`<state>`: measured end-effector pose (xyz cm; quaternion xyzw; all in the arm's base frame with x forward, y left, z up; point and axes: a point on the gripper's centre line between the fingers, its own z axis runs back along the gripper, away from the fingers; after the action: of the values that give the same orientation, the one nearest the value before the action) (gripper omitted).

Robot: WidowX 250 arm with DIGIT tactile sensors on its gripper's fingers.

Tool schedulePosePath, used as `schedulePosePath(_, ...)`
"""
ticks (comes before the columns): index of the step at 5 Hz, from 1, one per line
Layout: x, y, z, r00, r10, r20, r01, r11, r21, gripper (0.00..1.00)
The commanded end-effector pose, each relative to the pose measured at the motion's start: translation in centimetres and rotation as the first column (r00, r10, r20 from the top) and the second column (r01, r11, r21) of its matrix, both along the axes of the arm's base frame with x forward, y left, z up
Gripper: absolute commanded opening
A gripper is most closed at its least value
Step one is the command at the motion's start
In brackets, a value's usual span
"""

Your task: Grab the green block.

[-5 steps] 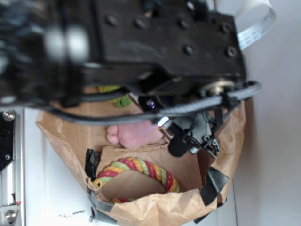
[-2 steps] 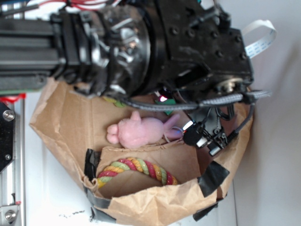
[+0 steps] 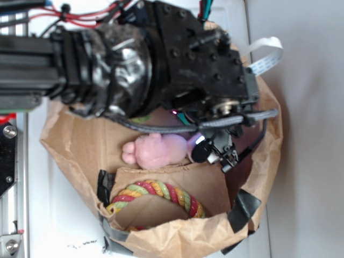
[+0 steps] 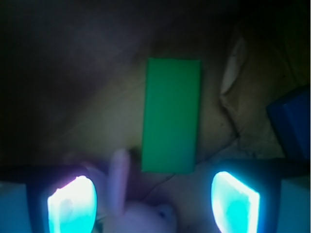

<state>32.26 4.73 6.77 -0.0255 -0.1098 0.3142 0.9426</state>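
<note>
The black robot arm point(image 3: 134, 59) filled the upper half of the exterior view, reaching in from the left over a brown paper bag point(image 3: 75, 145) that lay open on the white bench point(image 3: 59, 220). A flat white ribbon cable point(image 3: 263, 54) curled off the arm's upper right side, and black tape point(image 3: 244, 207) patched the bag's lower rim. Inside the bag, a cardboard divider point(image 3: 207, 185) walled off a lower pocket holding a multicoloured rope ring point(image 3: 158, 192) of red, yellow and green strands. Above that divider lay the pink plush point(image 3: 156, 150), stretched sideways, its right end just beside the hand point(image 3: 212, 153), which hung low inside the bag.

In the wrist view the hand point(image 4: 153, 204) was spread wide, its two fingers point(image 4: 235, 201) glowing cyan at the bottom corners of the frame with nothing between them but part of the pink plush point(image 4: 141, 213) at the bottom edge. The green block point(image 4: 171, 115) lay flat on the bag's brown floor, upright in the frame, centred between the fingers but beyond their tips, untouched. Its near end sat just beside the plush. The blue block point(image 4: 291, 124) showed at the right edge, well apart from the green one
</note>
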Motion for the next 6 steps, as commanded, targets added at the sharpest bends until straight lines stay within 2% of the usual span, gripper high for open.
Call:
schedulePosePath(1, 2.9, 3.1, 1.7, 0.998, 0.051, 0.023, -0.050, 0.999, -0.012, 1.00)
schedulePosePath(2, 3.4, 4.4, 1.7, 0.995, 0.093, 0.017, -0.093, 0.995, -0.027, 1.00)
schedulePosePath(5, 4.1, 3.4, -0.7, 0.997, 0.078, 0.007, -0.078, 0.996, 0.052, 1.00)
schedulePosePath(6, 4.1, 2.9, -1.5, 0.997, 0.077, 0.008, -0.077, 0.996, 0.045, 1.00)
